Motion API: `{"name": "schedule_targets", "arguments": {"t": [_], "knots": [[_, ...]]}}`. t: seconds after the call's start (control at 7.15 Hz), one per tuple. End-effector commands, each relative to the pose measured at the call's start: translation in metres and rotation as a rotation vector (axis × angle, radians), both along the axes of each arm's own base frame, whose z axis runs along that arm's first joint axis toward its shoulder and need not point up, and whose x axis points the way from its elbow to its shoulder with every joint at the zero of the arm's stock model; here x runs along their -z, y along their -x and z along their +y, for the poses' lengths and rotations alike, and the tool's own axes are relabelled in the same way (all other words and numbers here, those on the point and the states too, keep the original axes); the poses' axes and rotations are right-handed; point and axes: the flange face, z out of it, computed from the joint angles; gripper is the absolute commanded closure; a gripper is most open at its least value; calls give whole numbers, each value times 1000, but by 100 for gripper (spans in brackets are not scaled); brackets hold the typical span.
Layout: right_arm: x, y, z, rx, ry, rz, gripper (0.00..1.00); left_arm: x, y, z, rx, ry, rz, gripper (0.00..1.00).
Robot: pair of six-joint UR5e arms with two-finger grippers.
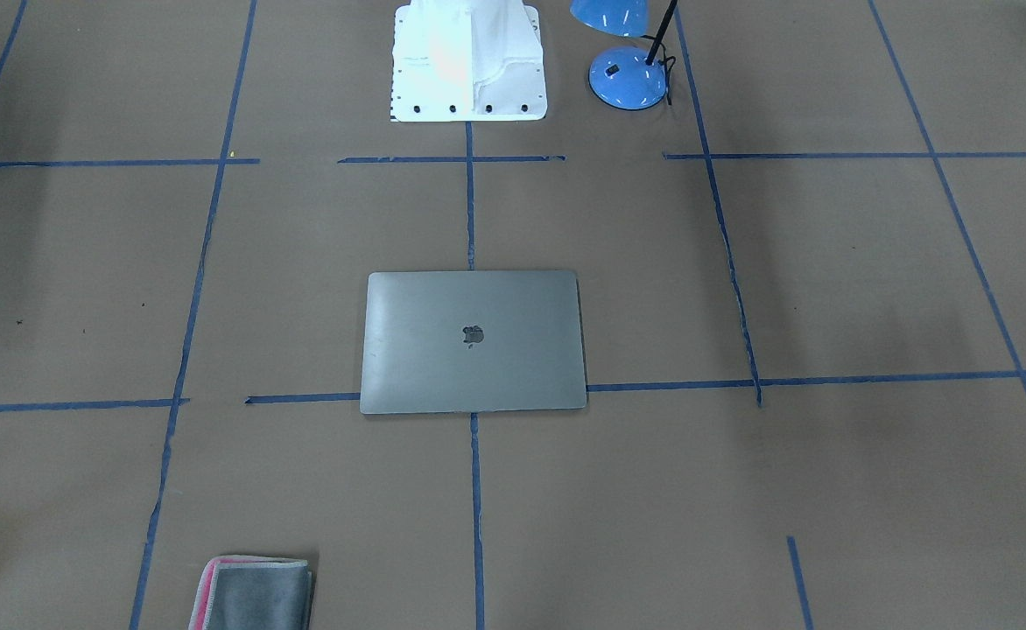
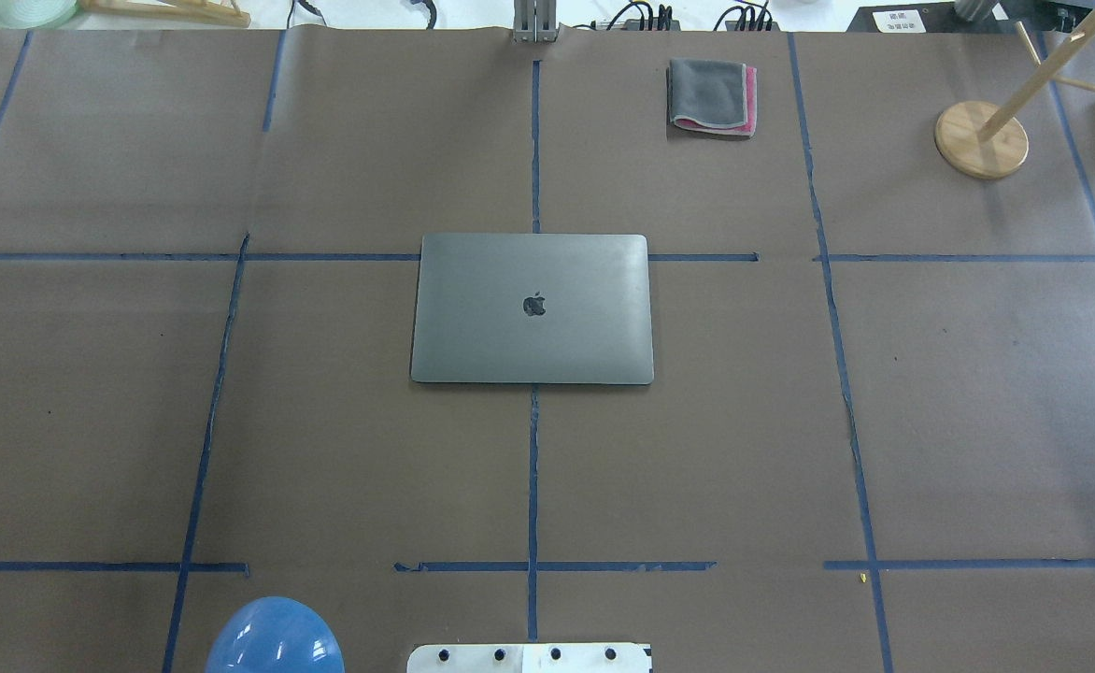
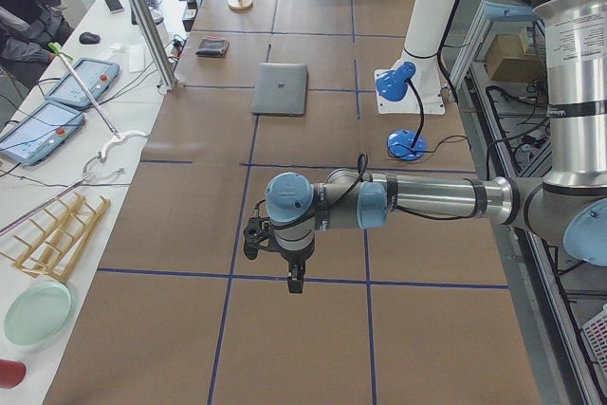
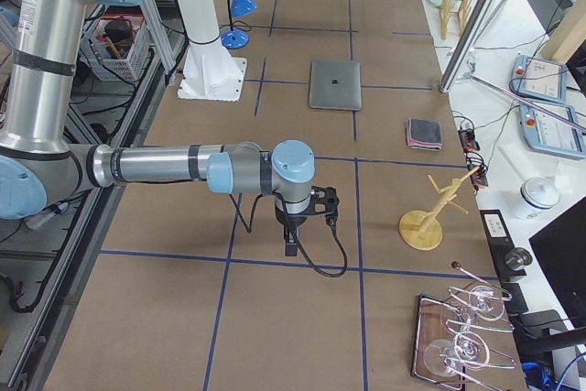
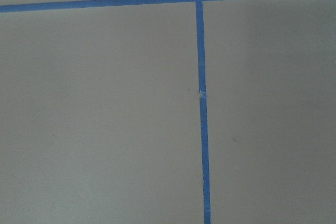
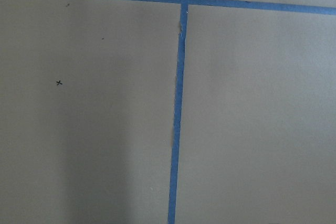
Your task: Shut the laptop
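Note:
The space-grey laptop [image 2: 532,308] lies flat with its lid shut and the apple logo up, in the middle of the table; it also shows in the front view [image 1: 473,341] and both side views [image 3: 281,88] [image 4: 334,84]. My left gripper [image 3: 294,282] shows only in the left side view, over bare paper far from the laptop. My right gripper [image 4: 290,246] shows only in the right side view, also far from it. I cannot tell whether either is open or shut. Both wrist views show only brown paper and blue tape.
A folded grey-and-pink cloth [image 2: 712,96] lies at the far side. A wooden stand [image 2: 980,138] is at the far right. A blue desk lamp [image 1: 627,77] stands by the white robot base [image 1: 467,61]. A wooden rack and tablets sit beyond the table's far side.

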Motion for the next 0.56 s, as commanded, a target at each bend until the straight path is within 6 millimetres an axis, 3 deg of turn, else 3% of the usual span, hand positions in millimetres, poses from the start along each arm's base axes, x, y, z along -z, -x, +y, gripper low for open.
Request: {"name": "schedule_targets", "arguments": {"t": [0.0, 0.42], "knots": [[-7, -1, 3, -1, 15, -4, 0, -8, 1, 1, 1, 16, -4, 1], [-8, 0, 3, 0, 15, -11, 0, -2, -1, 0, -3, -1, -5, 1]]}}
